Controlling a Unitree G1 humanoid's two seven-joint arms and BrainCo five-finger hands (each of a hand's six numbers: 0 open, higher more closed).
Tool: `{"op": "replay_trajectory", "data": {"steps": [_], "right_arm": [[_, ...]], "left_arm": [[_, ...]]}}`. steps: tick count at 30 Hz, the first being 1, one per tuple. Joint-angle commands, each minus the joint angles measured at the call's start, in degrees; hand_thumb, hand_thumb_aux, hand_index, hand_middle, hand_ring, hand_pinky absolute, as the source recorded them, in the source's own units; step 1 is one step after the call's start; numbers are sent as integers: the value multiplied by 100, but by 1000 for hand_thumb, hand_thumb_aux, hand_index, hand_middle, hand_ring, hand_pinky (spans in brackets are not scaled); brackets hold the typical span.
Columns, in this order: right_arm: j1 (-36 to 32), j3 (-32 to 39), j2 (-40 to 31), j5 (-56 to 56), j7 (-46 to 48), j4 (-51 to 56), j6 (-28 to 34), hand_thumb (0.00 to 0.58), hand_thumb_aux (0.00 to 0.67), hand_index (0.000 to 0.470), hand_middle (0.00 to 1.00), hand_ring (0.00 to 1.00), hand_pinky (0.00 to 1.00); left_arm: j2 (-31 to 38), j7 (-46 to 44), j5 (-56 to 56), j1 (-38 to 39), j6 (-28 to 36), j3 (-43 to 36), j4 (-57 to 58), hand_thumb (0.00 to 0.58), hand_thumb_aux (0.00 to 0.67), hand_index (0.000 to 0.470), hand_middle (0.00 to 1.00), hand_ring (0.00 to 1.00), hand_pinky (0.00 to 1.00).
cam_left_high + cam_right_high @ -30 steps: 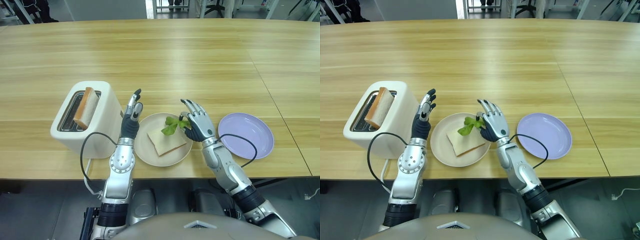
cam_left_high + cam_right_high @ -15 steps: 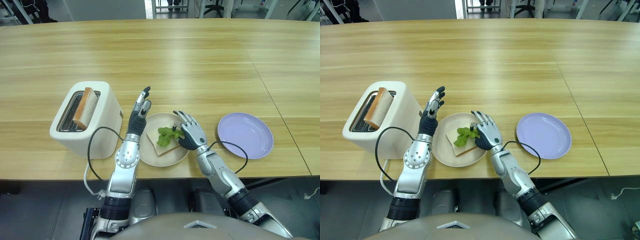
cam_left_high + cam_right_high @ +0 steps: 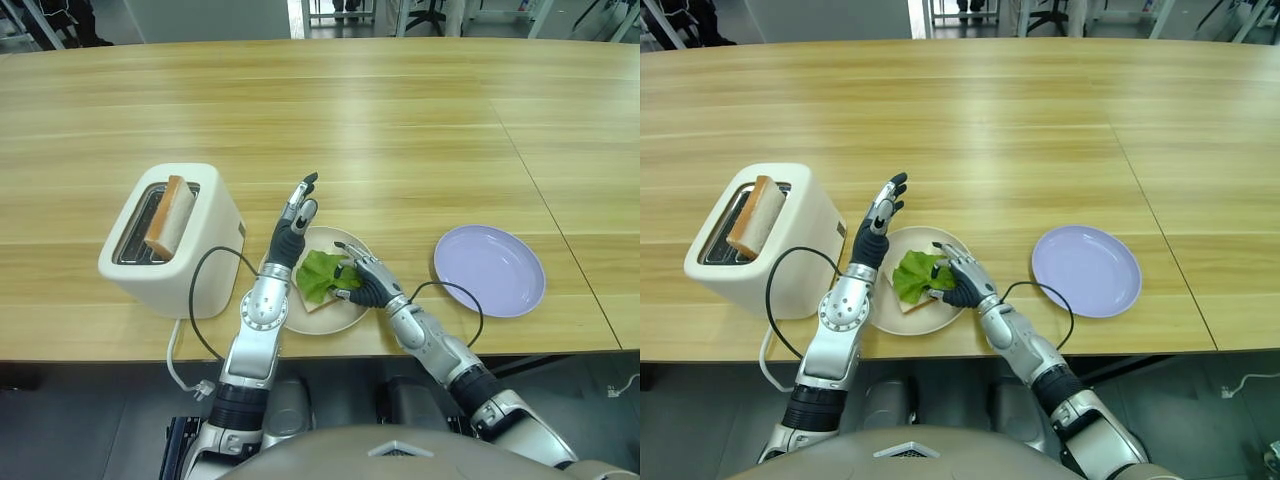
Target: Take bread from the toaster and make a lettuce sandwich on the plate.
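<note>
- The right hand (image 3: 362, 283) pinches the right edge of the lettuce (image 3: 318, 272). The leaf lies on the bread (image 3: 912, 303) on the plate (image 3: 335, 323), near the front of the desk (image 3: 400, 120).
- If the fingers catch on letting go, the leaf could drag off the bread to the right.
- The left hand (image 3: 296, 214) hangs spread and empty over the plate's left rim. Swinging to the toaster (image 3: 200, 260), it could clip that rim and shove the plate.
- The second slice (image 3: 168, 212) stands in the slot. A weak grip might drop it or tip the toaster.
- I can read no writing on anything.
</note>
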Motion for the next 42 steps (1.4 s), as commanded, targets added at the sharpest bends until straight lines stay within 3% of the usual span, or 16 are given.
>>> {"op": "replay_trajectory", "data": {"steps": [1,11,17,23,27,34,42], "right_arm": [[393,-442,-125,417,257,-1021,137,0,0,0,0,0,0],[1223,-918,-246,855,775,-2483,473,0,0,0,0,0,0],[1659,-1633,96,2204,974,-3088,714,0,0,0,0,0,0],[1587,-2465,513,3310,995,-2854,1058,0,0,0,0,0,0],[1504,-2603,667,3369,975,-2705,1048,0,0,0,0,0,0],[1501,-2518,731,3121,975,-2667,964,0,0,0,0,0,0],[1602,-2429,792,3037,1025,-2652,1026,0,0,0,0,0,0]], "left_arm": [[33,-2,-29,61,27,37,-78,0,0,0,0,0,0],[34,8,-42,79,-11,68,-17,0,0,0,0,0,0],[97,50,6,167,6,119,-248,0,0,0,0,0,0],[123,83,-124,386,-87,232,-580,0,0,0,0,0,0],[171,97,-120,517,-39,336,-835,0,0,0,0,0,0],[368,149,18,732,471,786,-1729,0,0,0,0,0,0],[1281,360,2065,1021,1539,1556,-2859,0,0,0,0,0,0]]}}
